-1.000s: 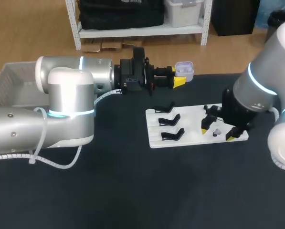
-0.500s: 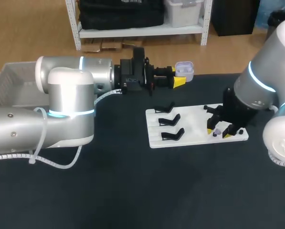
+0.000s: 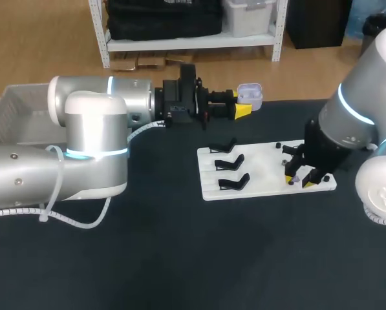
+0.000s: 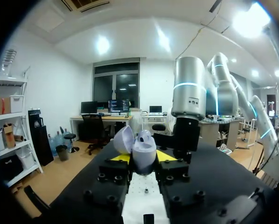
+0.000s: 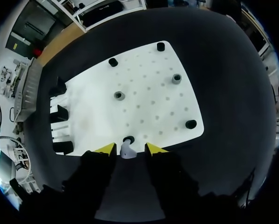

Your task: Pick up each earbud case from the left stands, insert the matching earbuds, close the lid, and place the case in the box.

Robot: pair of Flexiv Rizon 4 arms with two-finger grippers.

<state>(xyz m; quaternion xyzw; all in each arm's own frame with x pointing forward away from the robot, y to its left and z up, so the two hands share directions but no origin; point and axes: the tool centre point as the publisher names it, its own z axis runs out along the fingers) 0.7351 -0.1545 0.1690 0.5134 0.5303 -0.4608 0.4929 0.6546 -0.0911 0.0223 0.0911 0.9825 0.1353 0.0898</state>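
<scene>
Our right gripper [image 3: 298, 179] is straddling the lavender earbud [image 5: 126, 150] at the white peg board's [image 3: 260, 161] near-right edge, unclenched. We are advising a centred, gentle squeeze and a straight lift. Our left gripper [image 3: 240, 107] is clamping the open earbud case [image 3: 250, 94] far-side.

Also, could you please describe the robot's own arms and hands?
The left arm and right arm are silver-grey tubes with white rounded joints and cyan light rings. A white spiral cable trails along the left arm. The left hand and right hand are black with yellow fingertips.
</scene>
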